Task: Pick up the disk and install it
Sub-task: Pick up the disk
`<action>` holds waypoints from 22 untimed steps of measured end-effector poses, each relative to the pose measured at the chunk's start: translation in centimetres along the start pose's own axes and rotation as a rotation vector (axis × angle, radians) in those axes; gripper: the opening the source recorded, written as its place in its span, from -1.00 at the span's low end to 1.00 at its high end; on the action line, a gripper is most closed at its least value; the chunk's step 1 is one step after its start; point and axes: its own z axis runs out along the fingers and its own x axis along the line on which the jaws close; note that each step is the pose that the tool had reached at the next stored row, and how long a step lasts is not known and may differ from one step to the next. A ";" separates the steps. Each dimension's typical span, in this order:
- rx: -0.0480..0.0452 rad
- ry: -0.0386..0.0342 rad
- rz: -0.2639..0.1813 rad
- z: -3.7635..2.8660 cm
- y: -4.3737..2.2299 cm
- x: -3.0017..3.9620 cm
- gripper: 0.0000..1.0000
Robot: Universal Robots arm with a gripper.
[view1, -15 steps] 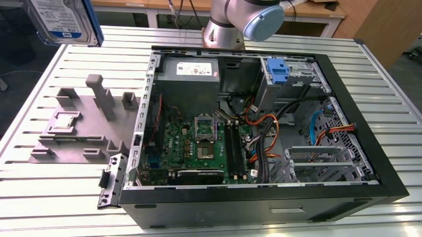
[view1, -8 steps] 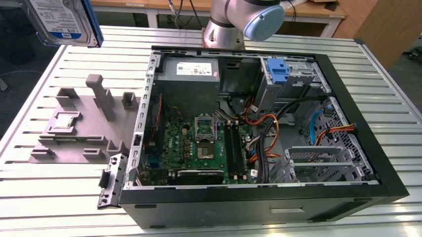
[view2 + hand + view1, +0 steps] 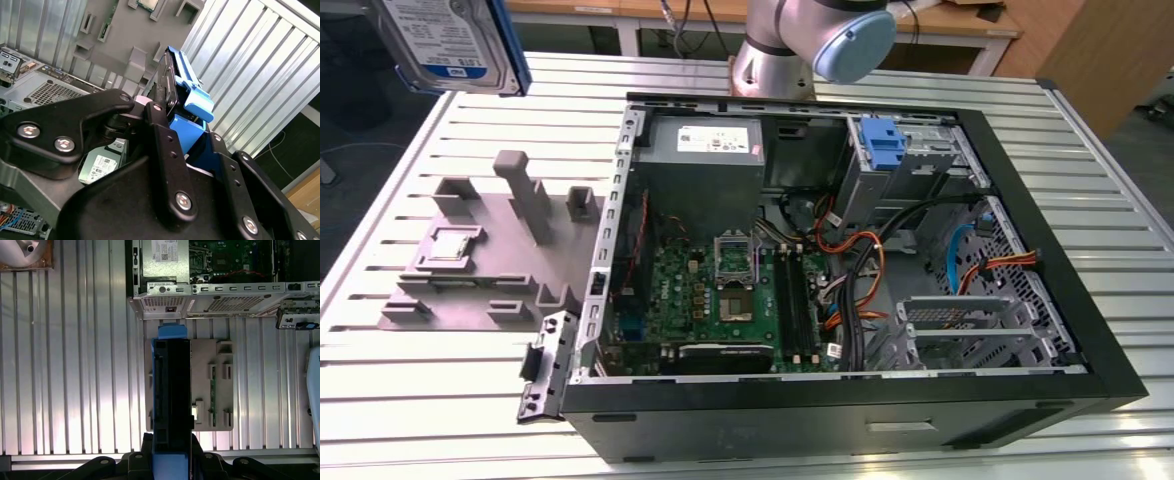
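The disk (image 3: 447, 40), grey metal with a white-and-blue label and a blue bracket, hangs in the air at the exterior view's upper left, above the slatted table. In the first wrist view the disk (image 3: 171, 400) stands edge-on over the grey fixture plate (image 3: 215, 385). My gripper (image 3: 171, 462) is shut on its upper end. In the second wrist view the black fingers (image 3: 159, 130) of my gripper (image 3: 185, 125) clamp the disk (image 3: 172, 75) on both sides of its blue bracket.
The open computer case (image 3: 1107, 340) lies on the table with its motherboard (image 3: 720, 290), power-supply box (image 3: 700, 140) and a silver cage with a blue latch (image 3: 887, 150). The grey fixture plate (image 3: 480, 260) lies beside the case. The arm's base (image 3: 781, 50) stands behind it.
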 end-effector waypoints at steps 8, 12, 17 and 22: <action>0.0000 0.0000 0.000 0.00 0.71 0.04 -0.26; 0.0000 0.0000 0.000 0.01 0.78 0.04 -0.26; -0.0001 0.0000 0.000 0.02 0.80 0.04 -0.26; 0.0003 0.0007 0.000 0.01 0.97 0.05 -0.26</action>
